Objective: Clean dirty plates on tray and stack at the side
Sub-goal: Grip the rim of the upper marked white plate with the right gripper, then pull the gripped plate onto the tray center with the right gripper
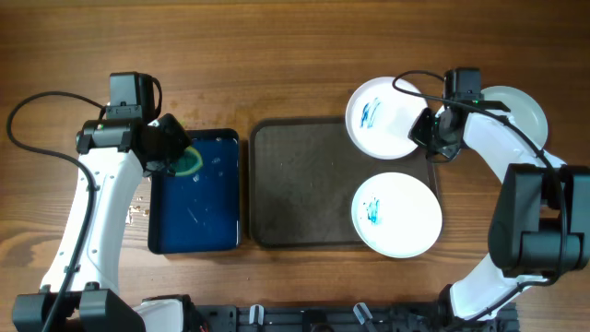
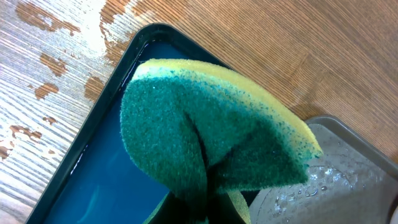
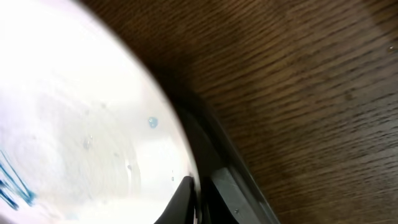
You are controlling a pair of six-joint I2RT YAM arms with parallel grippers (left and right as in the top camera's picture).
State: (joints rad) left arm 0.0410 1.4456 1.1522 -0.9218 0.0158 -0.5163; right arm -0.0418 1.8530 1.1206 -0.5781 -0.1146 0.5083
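At the left of the desk (image 1: pixel 277 55), we see the left arm rise from the near edge and bend over the blue basin (image 1: pixel 198 231). Its left end effector (image 1: pixel 177 155) is pressed together on a folded green-and-yellow sponge (image 2: pixel 211 143) above the basin's far left corner. On the right, the right arm climbs from the near edge and turns back leftward. Its right end effector (image 1: pixel 431 136) pinches the right rim of the far plate (image 1: pixel 380 115), which overlaps the far right corner of the tray (image 1: pixel 304 194). The near plate (image 1: pixel 396 214) lies at the tray's near right corner; both carry teal scribbles. A third plate (image 1: pixel 524 109) sits on the wood right of the tray, partly under the arm. Blotches (image 2: pixel 43 87) mark the desk left of the basin.
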